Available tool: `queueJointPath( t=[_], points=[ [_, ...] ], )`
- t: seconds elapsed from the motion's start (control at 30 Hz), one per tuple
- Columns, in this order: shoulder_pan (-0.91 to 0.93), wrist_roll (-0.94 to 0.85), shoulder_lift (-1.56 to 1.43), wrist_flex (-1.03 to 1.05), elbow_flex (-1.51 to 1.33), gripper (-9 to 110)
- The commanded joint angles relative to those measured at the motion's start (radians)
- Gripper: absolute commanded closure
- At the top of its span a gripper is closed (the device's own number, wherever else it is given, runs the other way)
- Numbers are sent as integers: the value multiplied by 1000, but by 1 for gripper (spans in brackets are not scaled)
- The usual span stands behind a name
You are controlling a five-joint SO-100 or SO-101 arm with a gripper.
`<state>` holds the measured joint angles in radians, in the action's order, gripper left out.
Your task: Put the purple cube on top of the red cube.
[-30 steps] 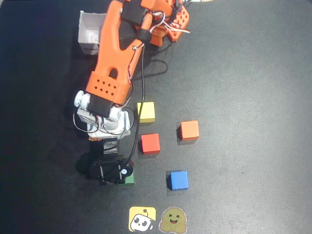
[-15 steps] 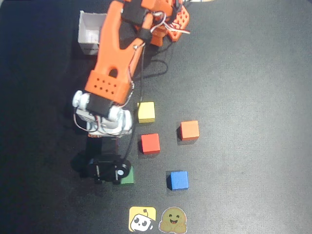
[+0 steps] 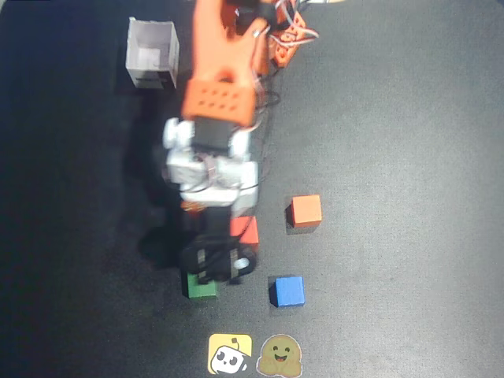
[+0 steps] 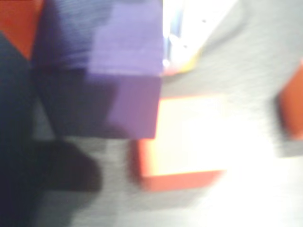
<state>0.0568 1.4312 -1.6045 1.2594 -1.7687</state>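
In the wrist view the purple cube [image 4: 102,66] fills the upper left, close to the camera and held in my gripper [image 4: 99,42], which is shut on it. The red cube [image 4: 182,142] lies on the dark mat just below and to the right of it, its top washed out by glare. The purple cube hangs above the mat, offset to the left of the red cube. In the overhead view my gripper [image 3: 216,264] hides the purple cube, and only part of the red cube [image 3: 246,231] shows beside the arm.
A green cube [image 3: 201,288] lies in front of the gripper's fingers. A blue cube [image 3: 289,290] and an orange cube [image 3: 305,211] lie to the right; the orange cube also shows in the wrist view [image 4: 291,109]. A white open box [image 3: 152,53] stands at the back left. Two stickers [image 3: 252,356] lie at the front edge.
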Motion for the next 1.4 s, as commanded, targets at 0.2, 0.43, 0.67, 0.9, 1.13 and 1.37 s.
queueJointPath(
  t=[0.2,0.43,0.67,0.9,1.13,1.37],
  points=[
    [-66,52,-75,-77,-64,97],
    [-80,58,-32,-110,-72,97],
    [-83,58,8,-147,-92,97],
    [-81,58,38,-181,-106,97],
    [-83,58,58,-212,-121,97],
    [-81,52,52,-212,-135,97]
  ],
)
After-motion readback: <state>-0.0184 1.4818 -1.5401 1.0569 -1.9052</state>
